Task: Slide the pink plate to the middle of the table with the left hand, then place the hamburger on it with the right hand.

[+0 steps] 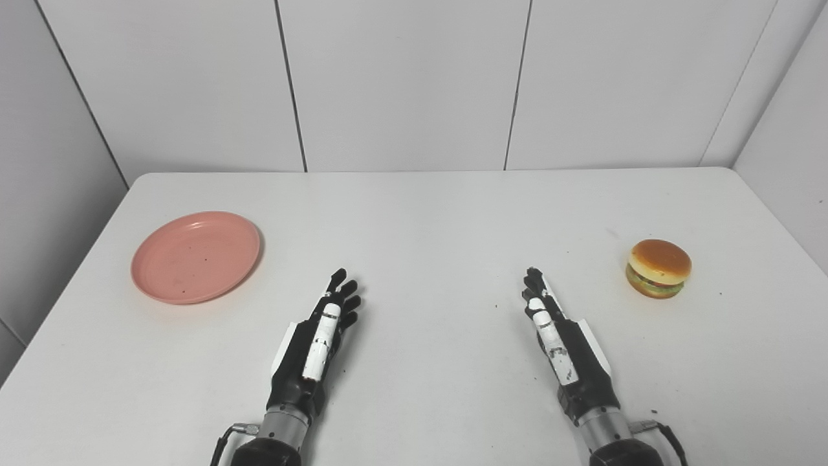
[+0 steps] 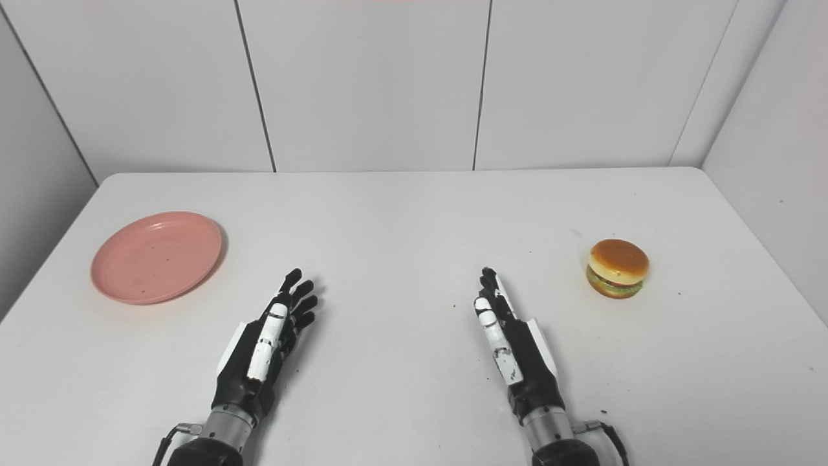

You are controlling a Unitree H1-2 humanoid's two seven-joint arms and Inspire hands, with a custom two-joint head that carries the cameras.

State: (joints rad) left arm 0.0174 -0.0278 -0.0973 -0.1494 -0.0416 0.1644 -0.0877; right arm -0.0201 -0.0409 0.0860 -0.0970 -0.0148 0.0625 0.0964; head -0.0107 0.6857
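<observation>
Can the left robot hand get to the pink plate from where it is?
Probably yes. The left robot hand is open and holds nothing, and the pink plate lies to its left and a little farther back, with only bare table between them. Nothing stands in the way.

Both views are bright and evenly lit from overhead, with soft diffuse light and no hard glare on the white table (image 1: 427, 213). Shadows are faint: a thin one hugs the right rim of the pink plate (image 1: 195, 257), and a small one sits under the hamburger (image 1: 658, 268). Focus is sharp throughout, with slight bowing of the far wall lines toward the edges.
</observation>
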